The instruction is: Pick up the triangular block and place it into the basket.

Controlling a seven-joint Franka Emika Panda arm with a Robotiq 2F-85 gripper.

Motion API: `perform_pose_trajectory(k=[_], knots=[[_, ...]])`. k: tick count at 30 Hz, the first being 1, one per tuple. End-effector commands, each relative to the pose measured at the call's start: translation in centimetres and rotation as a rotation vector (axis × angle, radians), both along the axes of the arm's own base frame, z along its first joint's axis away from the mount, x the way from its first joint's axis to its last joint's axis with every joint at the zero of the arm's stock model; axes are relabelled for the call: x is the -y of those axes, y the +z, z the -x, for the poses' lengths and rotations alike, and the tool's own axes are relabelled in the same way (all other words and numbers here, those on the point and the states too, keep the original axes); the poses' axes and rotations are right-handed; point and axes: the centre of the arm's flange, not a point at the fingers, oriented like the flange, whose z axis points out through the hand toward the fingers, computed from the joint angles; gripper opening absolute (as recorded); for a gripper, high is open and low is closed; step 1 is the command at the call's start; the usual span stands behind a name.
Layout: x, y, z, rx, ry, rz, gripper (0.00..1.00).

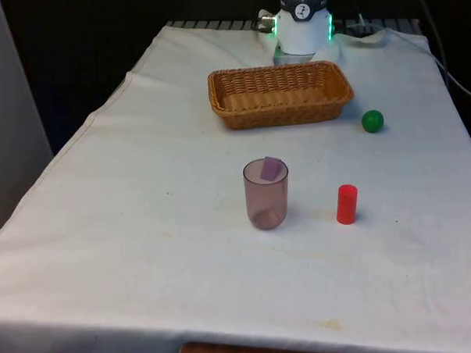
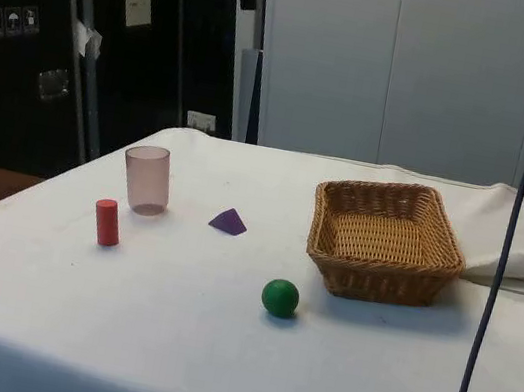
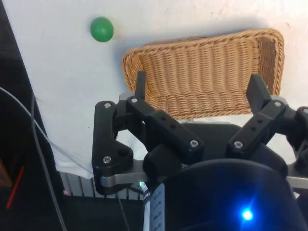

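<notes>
Side view: purple triangular block (image 2: 228, 221) just beside translucent cup (image 2: 147, 179); wide-open, empty gripper (image 3: 197, 89) is well clear of the cup.

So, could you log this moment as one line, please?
gripper: open, above basket | triangular block: on cloth, beside cup | basket: empty

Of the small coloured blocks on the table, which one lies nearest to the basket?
The green ball: it sits just off the basket corner, while the purple triangular block and the red cylinder lie farther away.
</notes>
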Motion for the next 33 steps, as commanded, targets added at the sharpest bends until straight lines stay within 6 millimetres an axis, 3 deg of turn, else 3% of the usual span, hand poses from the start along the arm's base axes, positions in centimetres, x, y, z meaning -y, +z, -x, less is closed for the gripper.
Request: perform_pose_trajectory(k=[1,12,33], knots=[[-0.4,-0.3,-0.4,0.002,-0.001,0.002,1.00],[-1.2,-2.5,-1.1,0.023,0.005,0.004,1.00],[-1.3,-7.8,0.1,0.068,0.008,0.019,1.00]])
